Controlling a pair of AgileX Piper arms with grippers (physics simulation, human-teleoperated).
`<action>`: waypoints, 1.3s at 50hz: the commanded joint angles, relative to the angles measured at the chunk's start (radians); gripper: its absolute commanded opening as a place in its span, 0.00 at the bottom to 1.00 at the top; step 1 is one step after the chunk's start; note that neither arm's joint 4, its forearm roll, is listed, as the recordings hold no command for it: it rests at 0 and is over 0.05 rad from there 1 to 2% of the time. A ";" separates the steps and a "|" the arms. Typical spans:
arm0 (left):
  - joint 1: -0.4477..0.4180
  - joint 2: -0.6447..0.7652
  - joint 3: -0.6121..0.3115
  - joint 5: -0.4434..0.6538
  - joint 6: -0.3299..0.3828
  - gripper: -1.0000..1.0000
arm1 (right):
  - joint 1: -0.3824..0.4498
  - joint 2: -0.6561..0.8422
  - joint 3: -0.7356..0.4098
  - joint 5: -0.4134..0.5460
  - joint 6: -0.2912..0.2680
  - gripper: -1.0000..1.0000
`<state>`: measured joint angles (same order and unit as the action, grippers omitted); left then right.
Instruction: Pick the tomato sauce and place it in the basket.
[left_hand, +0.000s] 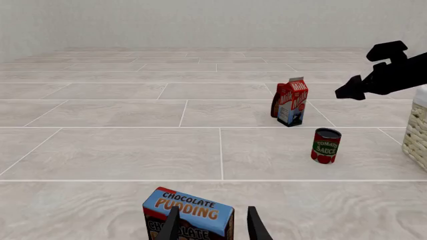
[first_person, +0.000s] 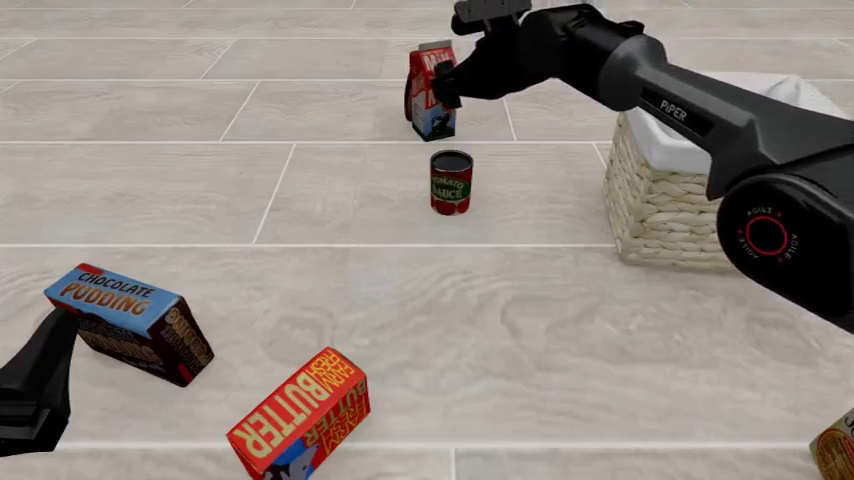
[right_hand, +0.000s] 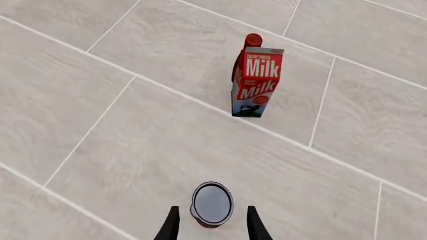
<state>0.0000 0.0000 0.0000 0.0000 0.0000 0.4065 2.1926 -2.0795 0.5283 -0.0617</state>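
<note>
The tomato sauce (first_person: 451, 182) stands upright on the tiled floor, a small can with a dark top and a red and green label. It also shows in the left wrist view (left_hand: 325, 145) and, from above, in the right wrist view (right_hand: 212, 204). The wicker basket (first_person: 667, 200) with white lining stands to the can's right. My right gripper (first_person: 446, 92) is open and hangs above the can, whose top lies between the fingers (right_hand: 257, 227) in the right wrist view. My left gripper (first_person: 56, 335) is open and empty at the near left, by the chocolate pudding box.
A red-and-blue milk carton (first_person: 430, 90) stands just behind the can. A chocolate pudding box (first_person: 131, 322) and a butter box (first_person: 304, 415) lie at the near left. Part of another item (first_person: 838, 455) shows at the near right corner.
</note>
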 joint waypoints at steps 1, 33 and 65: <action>0.000 0.000 0.000 0.000 0.000 1.00 | -0.003 0.010 0.003 -0.005 0.002 1.00; 0.000 0.000 0.000 0.000 0.000 1.00 | 0.008 0.049 -0.014 -0.008 0.008 1.00; 0.000 0.000 0.000 0.000 0.000 1.00 | -0.004 0.066 0.000 -0.024 0.019 1.00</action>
<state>0.0000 0.0000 0.0000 0.0000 0.0000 0.4054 2.2550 -2.0822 0.5069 -0.0438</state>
